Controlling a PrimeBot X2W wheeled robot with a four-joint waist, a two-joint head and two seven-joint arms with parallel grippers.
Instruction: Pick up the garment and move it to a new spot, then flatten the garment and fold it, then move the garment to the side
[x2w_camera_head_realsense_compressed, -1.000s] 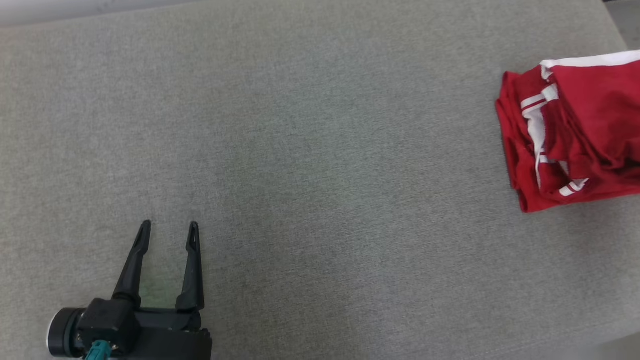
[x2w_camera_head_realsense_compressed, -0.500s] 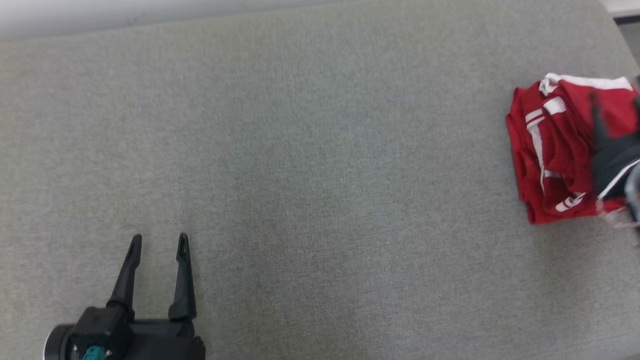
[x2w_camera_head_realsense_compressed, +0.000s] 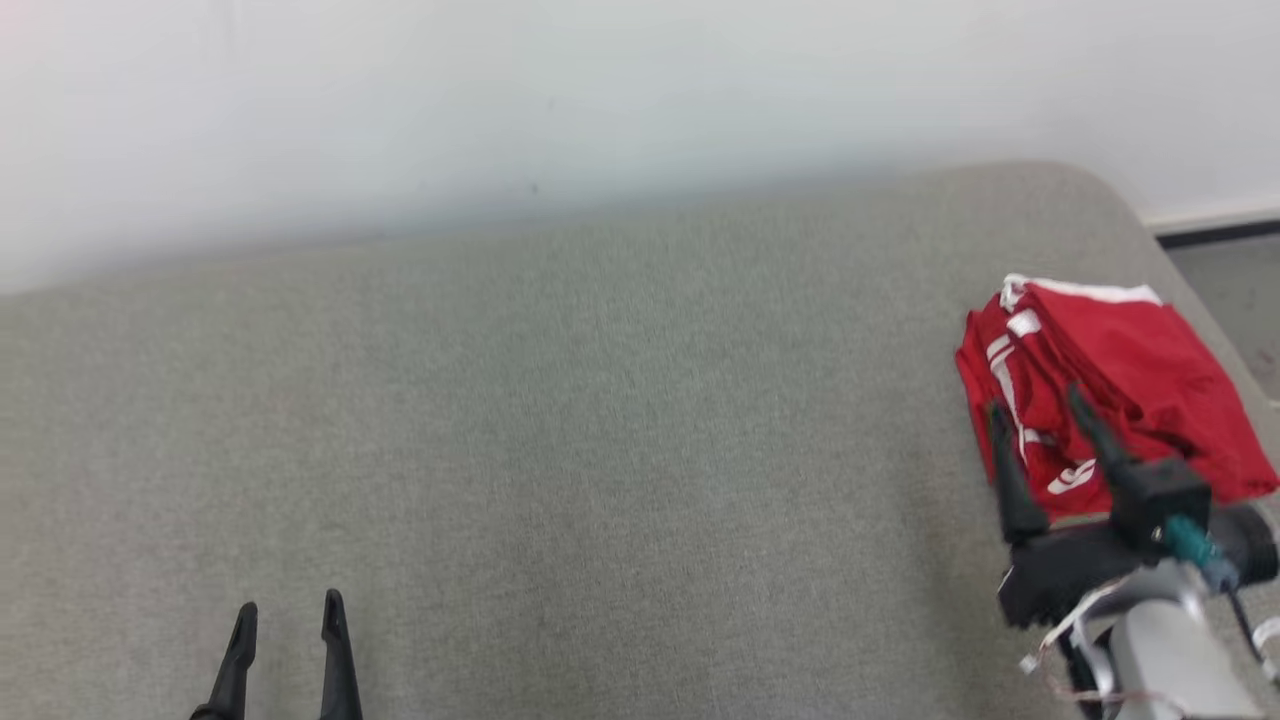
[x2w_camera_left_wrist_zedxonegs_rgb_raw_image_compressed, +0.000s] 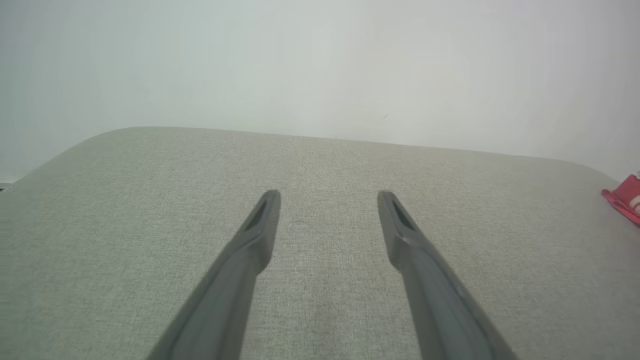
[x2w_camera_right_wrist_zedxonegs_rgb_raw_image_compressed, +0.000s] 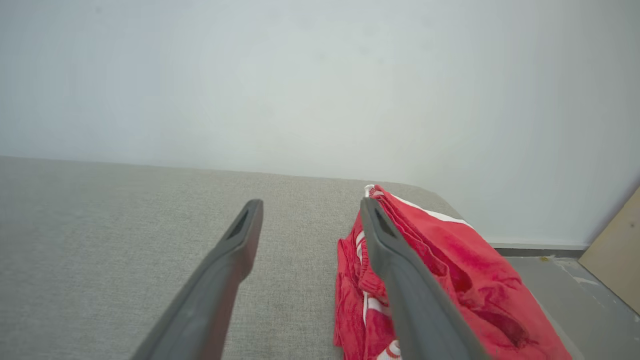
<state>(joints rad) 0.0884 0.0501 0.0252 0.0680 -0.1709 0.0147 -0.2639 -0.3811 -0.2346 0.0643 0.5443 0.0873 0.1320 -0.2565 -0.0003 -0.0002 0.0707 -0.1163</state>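
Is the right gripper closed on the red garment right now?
No, the right gripper has its fingers wide apart, and the red garment lies free on the grey cushion.

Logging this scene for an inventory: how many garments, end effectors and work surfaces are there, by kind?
red garment: 1
end effectors, the left end effector and the right end effector: 2
grey padded surface: 1
Total: 4

We are holding our left gripper (x2w_camera_head_realsense_compressed: 290, 605) low on the left, jaws spread and pointing forward, and our right gripper (x2w_camera_head_realsense_compressed: 1035, 401) on the right, jaws likewise apart, gripping nothing.
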